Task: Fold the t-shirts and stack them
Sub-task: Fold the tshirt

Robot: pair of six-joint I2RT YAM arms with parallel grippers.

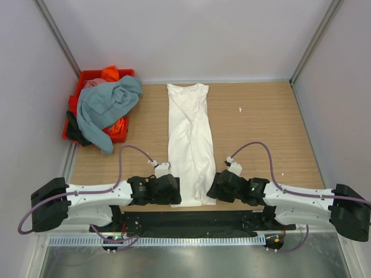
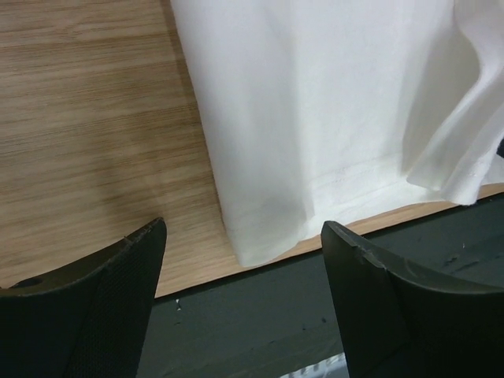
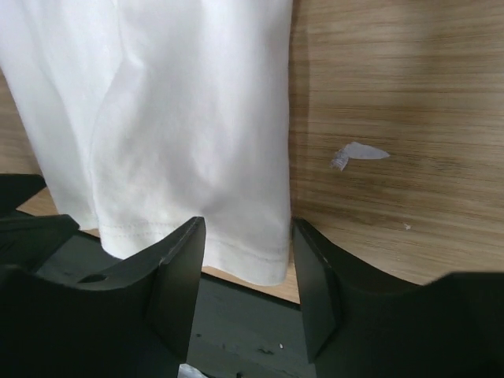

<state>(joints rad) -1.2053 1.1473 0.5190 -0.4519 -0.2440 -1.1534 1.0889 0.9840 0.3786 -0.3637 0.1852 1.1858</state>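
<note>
White t-shirt (image 1: 190, 145) is lying folded lengthwise on table (image 1: 261, 127), L gripper (image 2: 244, 228) gaping at one hem corner, R gripper (image 3: 248, 224) straddling other, jaws apart.

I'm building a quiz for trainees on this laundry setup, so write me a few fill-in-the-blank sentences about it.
The t-shirt spread on the table is ____. The crate at the far left is ____. The draped shirt atop its pile is ____. The left gripper and right gripper sit at the t-shirt's ____ end, opposite its collar.
Missing: white; red; grey-blue; hem.
</note>
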